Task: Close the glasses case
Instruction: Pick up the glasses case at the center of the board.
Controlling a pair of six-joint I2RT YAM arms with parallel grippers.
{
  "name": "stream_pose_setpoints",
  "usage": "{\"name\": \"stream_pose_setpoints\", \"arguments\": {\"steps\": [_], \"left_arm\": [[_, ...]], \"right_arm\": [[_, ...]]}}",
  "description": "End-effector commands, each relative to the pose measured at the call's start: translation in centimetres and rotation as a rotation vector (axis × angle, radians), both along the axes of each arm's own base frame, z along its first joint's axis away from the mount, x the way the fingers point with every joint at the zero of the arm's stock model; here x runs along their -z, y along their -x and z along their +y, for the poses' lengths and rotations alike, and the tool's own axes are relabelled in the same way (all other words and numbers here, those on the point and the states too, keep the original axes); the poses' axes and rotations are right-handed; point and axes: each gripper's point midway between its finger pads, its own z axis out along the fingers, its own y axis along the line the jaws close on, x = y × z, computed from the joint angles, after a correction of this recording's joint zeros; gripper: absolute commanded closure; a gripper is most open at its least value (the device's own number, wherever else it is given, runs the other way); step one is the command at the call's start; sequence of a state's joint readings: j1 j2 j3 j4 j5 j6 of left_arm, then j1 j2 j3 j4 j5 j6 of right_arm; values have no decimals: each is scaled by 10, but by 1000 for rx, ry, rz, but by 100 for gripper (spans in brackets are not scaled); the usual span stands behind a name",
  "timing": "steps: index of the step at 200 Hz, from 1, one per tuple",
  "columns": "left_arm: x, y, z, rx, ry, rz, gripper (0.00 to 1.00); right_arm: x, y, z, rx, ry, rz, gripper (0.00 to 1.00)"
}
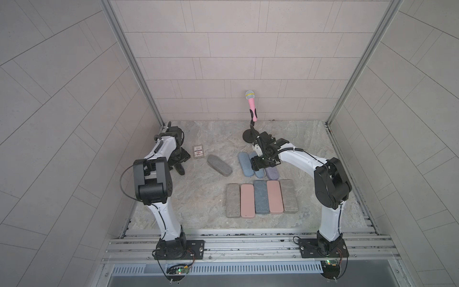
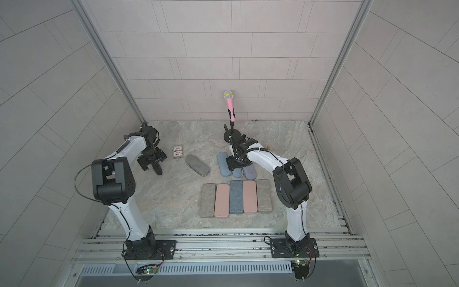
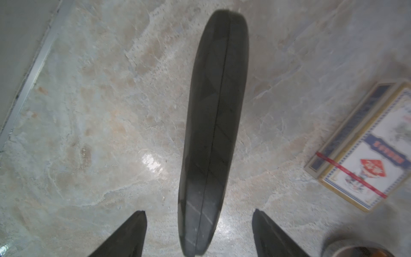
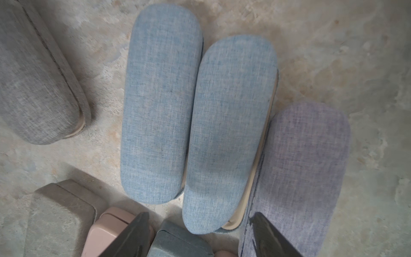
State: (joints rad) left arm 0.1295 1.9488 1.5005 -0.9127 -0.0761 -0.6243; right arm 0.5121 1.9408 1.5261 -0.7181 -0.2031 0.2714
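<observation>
Glasses case [image 4: 231, 133] beneath wide, empty jaws

The marble-patterned bench [image 1: 198, 206] carries a black case [image 3: 213, 133] near its left side, with a card box [image 1: 199, 151] and a grey case [image 1: 219, 165] further right. Beyond them a blue case [image 4: 160, 106] touches a second blue case [image 4: 231, 133], which seems slightly ajar, just beside a purple case [image 4: 300, 173]. Nearer the front, five flat cases [image 1: 261, 197] lie side by side. A mic stand [image 1: 248, 136] stands at the back.
</observation>
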Motion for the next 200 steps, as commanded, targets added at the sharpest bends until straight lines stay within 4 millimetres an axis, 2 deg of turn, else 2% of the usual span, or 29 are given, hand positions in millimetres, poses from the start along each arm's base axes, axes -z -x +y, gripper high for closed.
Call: {"name": "stream_pose_setpoints", "arguments": {"steps": [1, 28, 57, 74, 94, 106, 129, 144, 154, 170, 200], "left_arm": [[2, 7, 8, -7, -23, 48, 35], [7, 10, 8, -9, -12, 53, 63], [7, 11, -1, -6, 48, 21, 84], [-4, 7, -11, 2, 95, -38, 88], [-33, 4, -19, 33, 86, -115, 89], [-53, 2, -32, 68, 102, -173, 89], [-95, -7, -81, 201, 175, -320, 89], [-115, -18, -132, 311, 330, -442, 88], [-121, -23, -167, 372, 449, -495, 88], [-118, -26, -214, 487, 509, -491, 88], [-99, -29, -284, 643, 560, -447, 88]], "right_arm": [[-4, -3, -2, -10, 22, -7, 25], [-3, -2, -5, 1, 28, -1, 25], [-8, 0, -12, 25, 40, -15, 25], [-12, 2, -16, 42, 34, -24, 25], [-16, 5, -20, 65, 25, -32, 25], [-18, 7, -24, 83, 22, -38, 25], [-24, 11, -31, 122, 8, -52, 25], [-26, 14, -40, 151, 9, -59, 25], [-29, 17, -46, 174, 10, -62, 25], [-35, 22, -55, 204, 3, -73, 25], [-44, 29, -75, 254, -2, -92, 24]]}}
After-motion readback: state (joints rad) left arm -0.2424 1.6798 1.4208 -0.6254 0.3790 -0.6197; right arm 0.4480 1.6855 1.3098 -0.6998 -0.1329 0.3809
